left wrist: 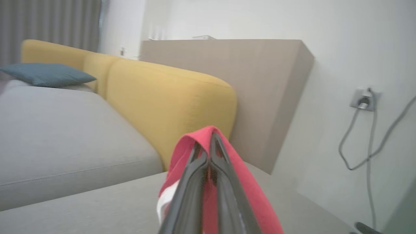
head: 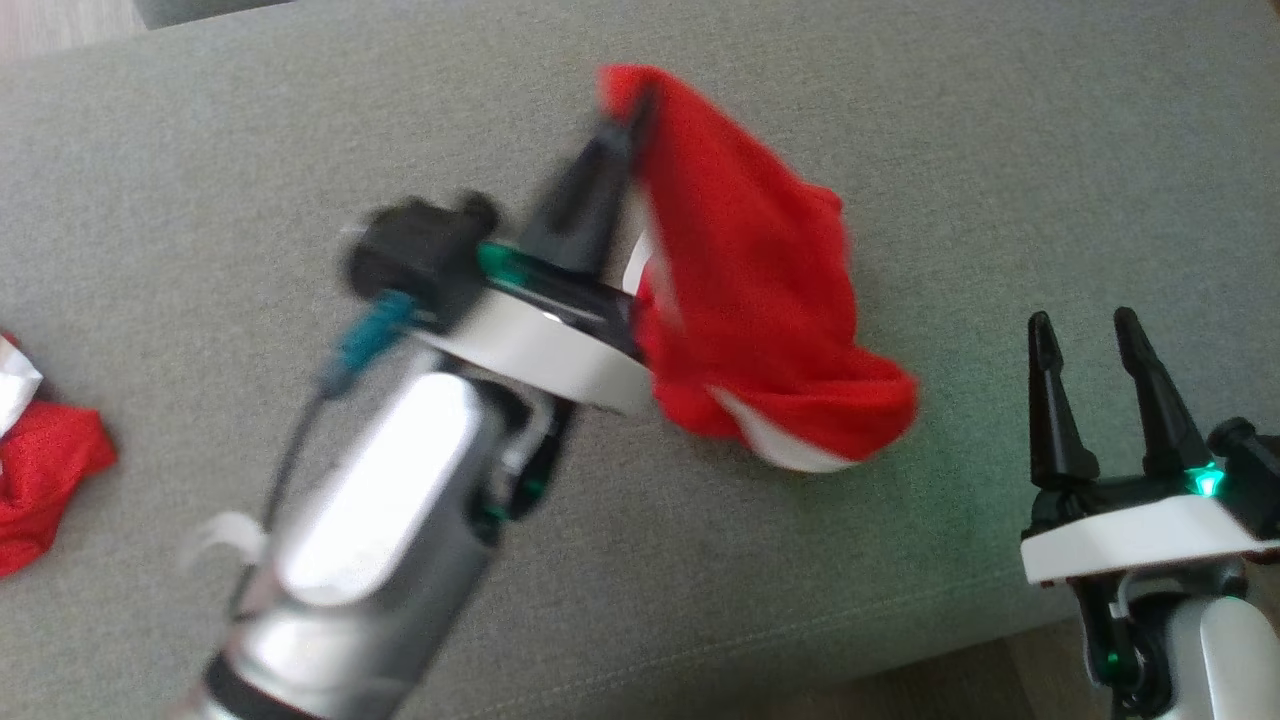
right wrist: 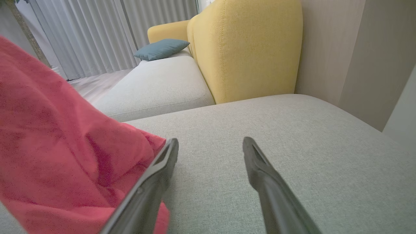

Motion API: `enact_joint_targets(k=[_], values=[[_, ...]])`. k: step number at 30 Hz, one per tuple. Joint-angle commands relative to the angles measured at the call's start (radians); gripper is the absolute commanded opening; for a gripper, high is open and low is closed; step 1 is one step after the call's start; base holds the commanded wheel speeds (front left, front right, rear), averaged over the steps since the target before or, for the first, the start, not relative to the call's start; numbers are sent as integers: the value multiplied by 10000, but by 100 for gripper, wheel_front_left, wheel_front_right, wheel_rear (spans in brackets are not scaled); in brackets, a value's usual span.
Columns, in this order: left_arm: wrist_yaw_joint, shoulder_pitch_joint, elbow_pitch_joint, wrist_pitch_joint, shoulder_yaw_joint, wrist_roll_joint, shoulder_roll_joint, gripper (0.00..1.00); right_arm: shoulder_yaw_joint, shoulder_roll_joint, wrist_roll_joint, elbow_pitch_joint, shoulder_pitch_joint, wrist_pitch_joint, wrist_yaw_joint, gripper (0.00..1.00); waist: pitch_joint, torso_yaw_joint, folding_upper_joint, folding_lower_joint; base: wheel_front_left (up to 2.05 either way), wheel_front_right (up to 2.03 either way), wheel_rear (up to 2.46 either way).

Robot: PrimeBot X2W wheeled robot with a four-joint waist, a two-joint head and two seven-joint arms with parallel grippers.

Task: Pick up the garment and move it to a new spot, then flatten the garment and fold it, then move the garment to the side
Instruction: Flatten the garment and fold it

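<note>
The garment (head: 760, 290) is red cloth with a white band, hanging in a bunch over the grey cushion (head: 900, 130). My left gripper (head: 625, 115) is shut on its top edge, holding it up; in the left wrist view the red garment (left wrist: 250, 191) drapes over the closed fingertips of the left gripper (left wrist: 209, 143). Its lower folds reach down near the cushion surface. My right gripper (head: 1085, 330) stands open at the lower right, apart from the cloth. In the right wrist view the garment (right wrist: 65, 156) hangs just left of the open right gripper (right wrist: 209, 144).
A second red and white cloth (head: 40, 460) lies bunched at the cushion's left edge. The cushion's front edge runs along the lower right, with floor (head: 980, 680) beyond. A yellow sofa back (right wrist: 247, 48) and a blue pillow (right wrist: 161, 48) stand farther off, with a wall cable (left wrist: 364, 136) at right.
</note>
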Motion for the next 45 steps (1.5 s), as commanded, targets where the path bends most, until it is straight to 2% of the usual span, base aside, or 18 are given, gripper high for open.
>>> enact_joint_targets(k=[1,7,11,19,24,25,26,27,37,45], values=[[169,-223,-312,-107,536,81,287,0,153,-50,60,-327,-17,-25,39,100,5,5,0,0,0,0,0],[1116,1075,141,-62,1613,-42,1257,0,164,-43,245,-269,33,-79,39,100,78,62,0,0,0,0,0],[1560,2301,556,211,2100,-414,1780,0,208,-41,290,-195,8,-78,39,100,167,157,0,0,0,0,0],[2152,3999,330,536,2439,-842,2130,0,367,-40,10,-211,-93,86,39,100,215,570,0,0,0,0,0],[2194,4478,-40,746,2207,-887,2124,0,585,-60,-226,-251,-127,251,39,100,84,808,0,0,0,0,0],[2172,4520,-115,706,2163,-872,2115,18,642,-93,-242,-252,-128,271,39,100,36,860,0,0,0,0,0],[2173,4554,-169,663,2118,-826,2118,89,694,-142,-268,-256,-130,287,39,100,-10,910,0,0,0,0,0],[2179,4574,-235,579,2074,-742,2129,100,740,-180,-286,-257,-130,304,39,100,-65,958,0,0,0,0,0],[2508,4462,-1069,-129,2082,643,2484,100,979,-401,-431,-423,103,465,39,100,-616,1362,0,0,0,0,0],[2560,4894,-1914,-204,2328,1427,2593,100,1179,-365,-500,-669,561,700,39,100,-1068,1538,0,0,0,0,0]])
